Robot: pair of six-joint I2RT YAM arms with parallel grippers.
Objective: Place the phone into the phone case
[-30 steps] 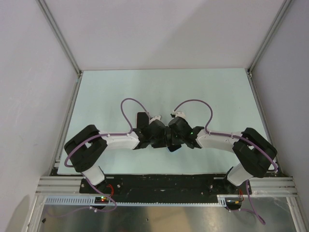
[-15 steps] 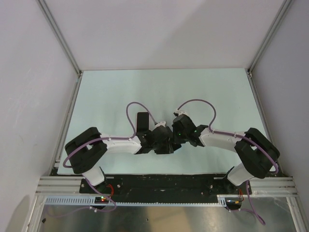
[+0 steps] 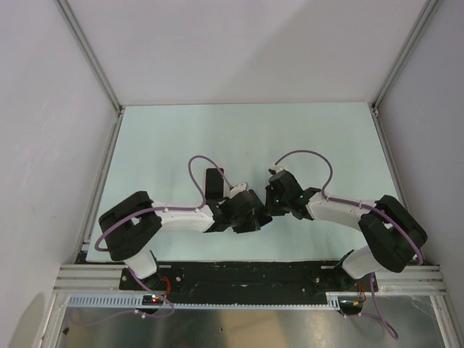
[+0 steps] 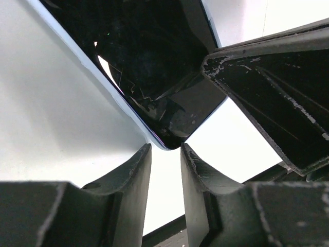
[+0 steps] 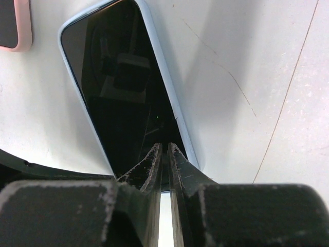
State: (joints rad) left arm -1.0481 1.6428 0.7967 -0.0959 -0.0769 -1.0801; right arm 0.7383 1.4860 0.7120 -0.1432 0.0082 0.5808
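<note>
My right end effector (image 5: 163,147) is sitting nearly closed, with only a sliver of light showing between its fingers. Its tips are lying over the near end of the phone (image 5: 121,87). I cannot tell whether they are nipping its pale blue rim or merely pressing on the glass. My left end effector (image 4: 165,149) is standing narrowly parted and holding nothing, and one rounded corner of the phone is pointing into the mouth of that gap.

The phone is lying on the counter (image 5: 247,67) with its dark screen facing up. Another phone (image 5: 14,24), pink-edged, is showing only as a corner at the far left of the right wrist view, apart from the phone. I am judging the task as well along: the phone is already lying in the pale blue case, and at most pressing its edges in is remaining.

Both wrists are crowding together close to the counter's near edge, leaving little room between them. The open room is lying farther back, toward the rear wall.
</note>
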